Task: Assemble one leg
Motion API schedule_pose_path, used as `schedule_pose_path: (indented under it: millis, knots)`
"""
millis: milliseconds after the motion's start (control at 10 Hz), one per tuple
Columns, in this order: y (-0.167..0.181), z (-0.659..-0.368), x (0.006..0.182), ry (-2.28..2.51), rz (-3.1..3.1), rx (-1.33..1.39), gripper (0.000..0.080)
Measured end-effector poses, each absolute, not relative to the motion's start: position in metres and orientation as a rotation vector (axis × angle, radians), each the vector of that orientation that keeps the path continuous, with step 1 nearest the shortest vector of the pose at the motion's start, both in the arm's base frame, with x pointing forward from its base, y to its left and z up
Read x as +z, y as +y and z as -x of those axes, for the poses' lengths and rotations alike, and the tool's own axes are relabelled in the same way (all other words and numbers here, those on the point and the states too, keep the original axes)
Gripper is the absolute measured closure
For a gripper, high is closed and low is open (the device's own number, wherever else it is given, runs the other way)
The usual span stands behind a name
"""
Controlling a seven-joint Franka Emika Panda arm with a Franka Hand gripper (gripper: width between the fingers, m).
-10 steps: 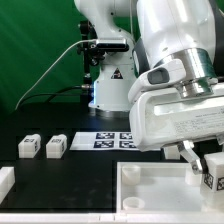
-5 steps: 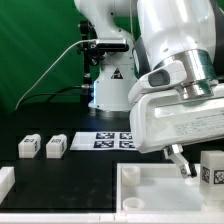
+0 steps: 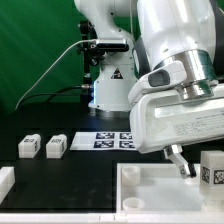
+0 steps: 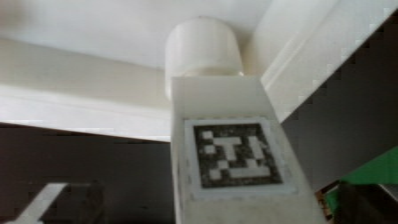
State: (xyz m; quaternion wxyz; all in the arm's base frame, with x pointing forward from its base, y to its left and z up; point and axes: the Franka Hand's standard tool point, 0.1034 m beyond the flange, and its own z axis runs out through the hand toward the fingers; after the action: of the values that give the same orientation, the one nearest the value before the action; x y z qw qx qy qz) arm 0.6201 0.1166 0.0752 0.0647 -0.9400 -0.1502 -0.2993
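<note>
Claw: I am hanging my gripper (image 3: 192, 164) over the white tray-like part (image 3: 150, 178), at the end lying towards the exterior view's right. Only one dark finger (image 3: 179, 158) is showing in that view, but my jaws are spread.
Leg: the leg (image 3: 212, 168) is standing upright at that same end of the tray-like part. Its tag is facing the exterior camera, and a gap is showing between it and my visible finger.
Wrist view: the leg is filling the middle of the picture, with its marker tag (image 4: 233, 157) facing the lens. Its rounded tip (image 4: 205, 45) is pointing into an inner corner of the tray-like part. Both fingers are showing at the bottom, one on each side of the leg.
Handling: I am judging it light, stiff and hard, with smooth plastic faces that could slide under a weak pinch. It is looking sturdy, not fragile.
Where to hold: I am favouring the two flat opposite sides around mid-height, leaving the rounded tip free for seating.
Risk: being stubby, it could tip or twist if I am closing off-centre.
Others: two other legs (image 3: 42, 146) are lying well apart from the tray-like part, past its other end. The marker board (image 3: 115, 140) is lying behind it.
</note>
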Motion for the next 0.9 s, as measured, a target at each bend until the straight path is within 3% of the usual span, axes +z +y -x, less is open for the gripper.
schedule_pose_path:
  millis: [700,900]
  knots:
    - [0.120,-0.620,0.079,-0.434,2.859,-0.802,0.0150]
    - [0.134,-0.615,0.082,-0.413,2.899,-0.523,0.0150]
